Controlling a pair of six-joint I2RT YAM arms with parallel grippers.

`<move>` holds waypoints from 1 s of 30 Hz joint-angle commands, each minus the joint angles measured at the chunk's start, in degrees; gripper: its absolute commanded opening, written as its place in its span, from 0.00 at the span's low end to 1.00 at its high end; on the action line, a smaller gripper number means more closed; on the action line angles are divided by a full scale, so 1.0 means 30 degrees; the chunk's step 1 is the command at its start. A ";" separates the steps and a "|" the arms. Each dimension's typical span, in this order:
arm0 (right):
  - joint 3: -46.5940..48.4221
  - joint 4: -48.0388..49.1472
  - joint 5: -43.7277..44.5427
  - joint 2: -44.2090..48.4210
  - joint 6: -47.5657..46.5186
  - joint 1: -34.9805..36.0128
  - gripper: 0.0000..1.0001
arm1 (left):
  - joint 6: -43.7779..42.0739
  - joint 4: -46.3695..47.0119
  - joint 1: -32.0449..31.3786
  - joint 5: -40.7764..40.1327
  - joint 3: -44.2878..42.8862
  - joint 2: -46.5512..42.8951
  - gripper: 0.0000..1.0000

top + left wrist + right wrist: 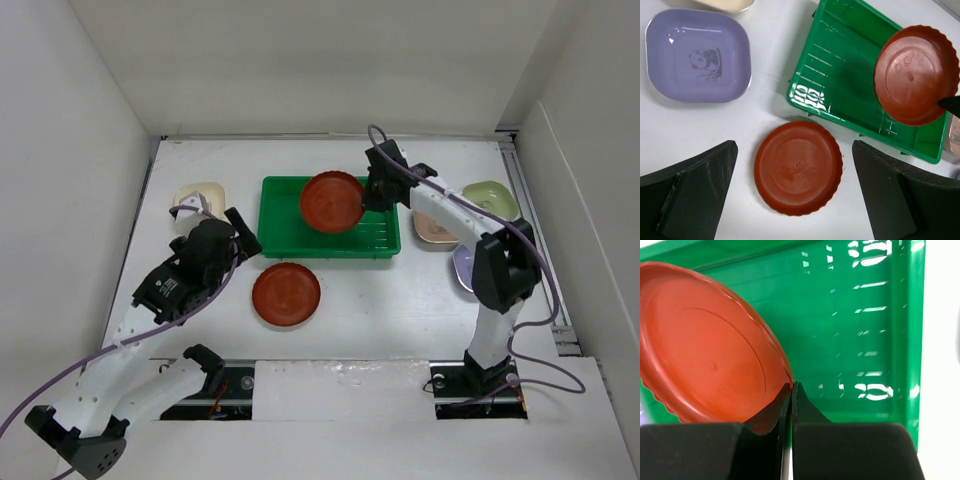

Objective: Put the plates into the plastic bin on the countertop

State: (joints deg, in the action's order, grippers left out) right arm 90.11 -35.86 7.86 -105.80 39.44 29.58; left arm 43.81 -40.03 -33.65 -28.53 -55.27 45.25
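Note:
The green plastic bin (285,228) lies at the middle of the white countertop (400,310). My right gripper (374,195) is shut on the rim of a reddish-brown plate (333,202) and holds it tilted above the bin's right half. The right wrist view shows the pinch (791,388), the plate (705,350) and the bin floor (855,340). A second reddish-brown plate (286,294) lies flat in front of the bin. My left gripper (240,238) is open above it, and its jaws stand either side of that plate (797,167) in the left wrist view.
A cream dish (200,196) sits at the back left. A lavender panda dish (697,55) lies beneath my left arm. Light green (491,198), pinkish-tan (430,230) and lavender (462,268) dishes lie right of the bin, under the right arm. White walls enclose the surface.

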 commanded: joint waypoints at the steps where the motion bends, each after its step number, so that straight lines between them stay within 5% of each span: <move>1: 0.1371 0.0116 -0.0682 -0.1113 -0.1397 -0.0631 0.00 | 0.1040 -0.0951 0.0083 0.0339 -0.0650 -0.0057 1.00; 11: 0.1721 0.1317 -0.3115 -0.3462 -0.1750 -0.1394 0.00 | 0.4404 0.0041 -0.0092 0.2216 0.2478 -0.0083 1.00; 14: 0.2218 0.1493 -0.4052 -0.3787 -0.1926 -0.1394 0.09 | 0.5140 0.0217 -0.0092 0.2392 0.3448 -0.0085 1.00; 19: 0.2426 0.1493 -0.4436 -0.3847 -0.1926 -0.1394 0.50 | 0.6514 0.0658 -0.0092 0.3125 0.5265 0.0413 1.00; 20: 0.2107 0.1725 -0.4001 -0.3555 -0.1926 -0.1191 0.72 | 0.6780 0.0658 -0.0092 0.3125 0.5499 0.0587 1.00; 22: 0.1461 0.1727 -0.3092 -0.2534 -0.1752 -0.0957 0.96 | 0.7249 0.0832 -0.0556 0.3125 0.6174 0.0589 1.00; 30: -0.0619 0.2400 -0.0656 0.2566 -0.1780 0.0363 1.00 | 0.7867 0.3029 -0.0737 0.3359 0.8195 0.1964 0.91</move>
State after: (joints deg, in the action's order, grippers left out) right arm 88.31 -32.97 2.66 -105.84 34.46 28.93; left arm 65.08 -34.63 -35.64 -17.93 -31.90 50.11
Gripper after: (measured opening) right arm 0.998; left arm 0.920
